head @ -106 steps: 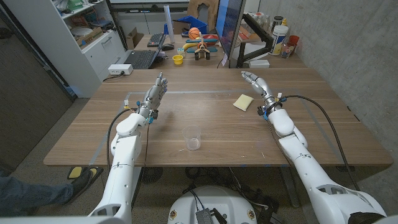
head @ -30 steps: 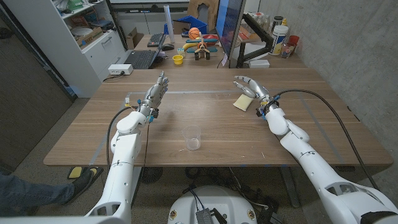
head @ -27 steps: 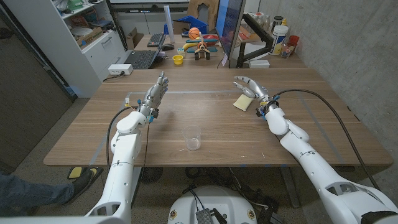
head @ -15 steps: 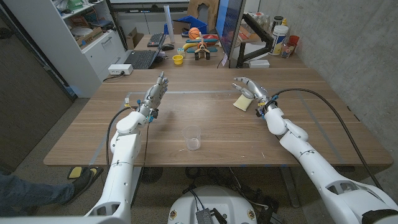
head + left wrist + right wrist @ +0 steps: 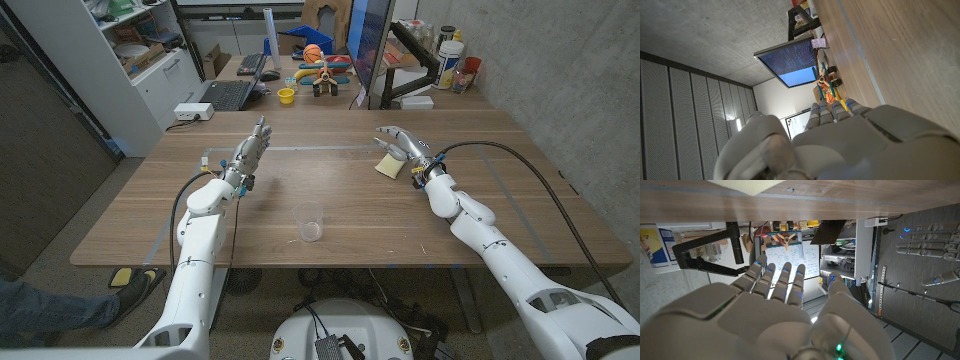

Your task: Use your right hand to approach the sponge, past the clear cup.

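The yellow sponge [image 5: 387,165] lies flat on the wooden table [image 5: 330,190], right of the middle; in the right wrist view a pale corner of the sponge [image 5: 747,186] shows beyond the fingers. My right hand [image 5: 402,146] hovers at the sponge's far right edge with its fingers apart and holds nothing. The clear cup [image 5: 310,223] stands upright near the front edge, well to the left of and nearer than that hand. My left hand [image 5: 250,150] is raised on the left side, fingers straight and together, nothing in it; its palm [image 5: 840,145] shows in the left wrist view.
A monitor [image 5: 370,45], a laptop [image 5: 228,94], a yellow cup [image 5: 286,96] and toys [image 5: 322,75] line the far edge. Bottles [image 5: 452,50] stand at the back right. A white power strip [image 5: 193,112] sits at the far left corner.
My right hand has swung left and slightly nearer, from beside the sponge's far right to over its edge. The left hand, the cup and the sponge have not moved.
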{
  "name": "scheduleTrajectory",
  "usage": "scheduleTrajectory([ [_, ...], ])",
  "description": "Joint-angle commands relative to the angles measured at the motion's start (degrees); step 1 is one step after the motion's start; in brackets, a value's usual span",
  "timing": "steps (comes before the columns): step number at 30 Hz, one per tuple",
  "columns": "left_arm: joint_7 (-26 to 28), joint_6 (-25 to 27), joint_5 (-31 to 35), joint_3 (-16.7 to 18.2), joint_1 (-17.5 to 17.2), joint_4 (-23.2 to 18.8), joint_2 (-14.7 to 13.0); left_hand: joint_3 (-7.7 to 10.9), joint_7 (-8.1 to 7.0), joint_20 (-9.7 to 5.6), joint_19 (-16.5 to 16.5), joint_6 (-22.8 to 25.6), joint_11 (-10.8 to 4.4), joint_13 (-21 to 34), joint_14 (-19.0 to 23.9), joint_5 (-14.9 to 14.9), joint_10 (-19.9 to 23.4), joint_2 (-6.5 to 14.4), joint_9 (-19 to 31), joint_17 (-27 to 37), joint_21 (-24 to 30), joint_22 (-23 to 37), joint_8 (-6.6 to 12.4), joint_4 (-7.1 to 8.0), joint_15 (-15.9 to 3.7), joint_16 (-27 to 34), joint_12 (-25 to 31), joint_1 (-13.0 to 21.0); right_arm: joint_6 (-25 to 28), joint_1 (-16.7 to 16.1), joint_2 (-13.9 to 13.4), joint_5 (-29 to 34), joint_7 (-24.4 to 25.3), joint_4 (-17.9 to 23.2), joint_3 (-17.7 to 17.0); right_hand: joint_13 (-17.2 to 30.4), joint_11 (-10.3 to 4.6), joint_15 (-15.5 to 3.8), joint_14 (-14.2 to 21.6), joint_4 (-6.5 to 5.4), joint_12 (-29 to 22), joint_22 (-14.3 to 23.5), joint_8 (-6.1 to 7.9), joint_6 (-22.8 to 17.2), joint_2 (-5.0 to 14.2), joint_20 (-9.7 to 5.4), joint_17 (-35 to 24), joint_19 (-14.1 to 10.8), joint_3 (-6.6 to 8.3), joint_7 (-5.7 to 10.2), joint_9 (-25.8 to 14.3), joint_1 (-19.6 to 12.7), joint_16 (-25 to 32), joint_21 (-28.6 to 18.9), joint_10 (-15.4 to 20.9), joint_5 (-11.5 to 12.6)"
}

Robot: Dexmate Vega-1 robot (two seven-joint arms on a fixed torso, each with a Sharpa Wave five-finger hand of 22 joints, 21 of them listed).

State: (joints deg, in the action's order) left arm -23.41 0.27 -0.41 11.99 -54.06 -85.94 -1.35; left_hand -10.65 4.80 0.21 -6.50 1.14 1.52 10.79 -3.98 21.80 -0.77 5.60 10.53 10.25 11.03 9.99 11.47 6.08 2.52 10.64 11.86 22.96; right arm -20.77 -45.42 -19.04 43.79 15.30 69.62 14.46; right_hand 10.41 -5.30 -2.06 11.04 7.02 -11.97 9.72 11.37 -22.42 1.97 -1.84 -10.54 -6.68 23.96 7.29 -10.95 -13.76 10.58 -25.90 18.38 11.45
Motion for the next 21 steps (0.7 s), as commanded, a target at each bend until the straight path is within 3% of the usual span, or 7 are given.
scheduleTrajectory([
  [1,0.1,0.7,0.8,-0.4,0.1,-0.4,-0.1,-0.38,-0.02,0.04,-0.5,0.3,-0.16,0.3,-0.6,-0.2,0.0,0.3,0.2,0.3,0.2,0.3,0.35,-0.07,0.16,0.2,0.0,0.2,1.6,0.0,-1.1,0.8,-0.4,0.8,1.1,0.1,0.38,-2.18,-0.3,0.29,0.2,0.3,0.01,0.0,-0.4,-2.97,-0.1,0.1,0.24,0.26,0.0,0.0,0.0,0.1,-0.3,0.3],
  [9,0.1,0.7,0.8,-0.3,0.1,-0.4,-0.1,-0.44,0.02,0.08,-0.6,0.3,-0.08,0.3,-0.7,-0.3,0.0,0.3,0.2,0.3,0.2,0.3,0.33,-0.07,0.19,0.1,0.0,0.2,2.4,0.2,-1.4,1.0,-1.2,0.9,1.6,0.1,1.2,-2.17,-0.2,0.37,0.2,0.3,-0.31,0.9,-0.44,-2.95,0.0,0.0,0.3,-0.26,-0.1,0.0,0.1,0.5,-0.3,0.4],
  [21,0.0,0.6,0.8,-0.3,0.3,0.3,-0.1,-0.53,0.0,0.14,-0.7,0.4,-0.07,0.3,-0.7,-0.3,0.0,0.4,0.2,0.3,0.2,0.3,0.28,-0.07,0.22,0.1,0.0,0.3,3.5,0.8,-1.7,2.4,-0.7,0.4,2.8,0.1,1.24,-1.98,-0.3,0.46,0.2,0.3,-0.31,1.0,-0.5,-2.73,0.0,0.1,0.35,-0.38,-0.1,0.0,0.1,0.8,-0.4,0.4],
])
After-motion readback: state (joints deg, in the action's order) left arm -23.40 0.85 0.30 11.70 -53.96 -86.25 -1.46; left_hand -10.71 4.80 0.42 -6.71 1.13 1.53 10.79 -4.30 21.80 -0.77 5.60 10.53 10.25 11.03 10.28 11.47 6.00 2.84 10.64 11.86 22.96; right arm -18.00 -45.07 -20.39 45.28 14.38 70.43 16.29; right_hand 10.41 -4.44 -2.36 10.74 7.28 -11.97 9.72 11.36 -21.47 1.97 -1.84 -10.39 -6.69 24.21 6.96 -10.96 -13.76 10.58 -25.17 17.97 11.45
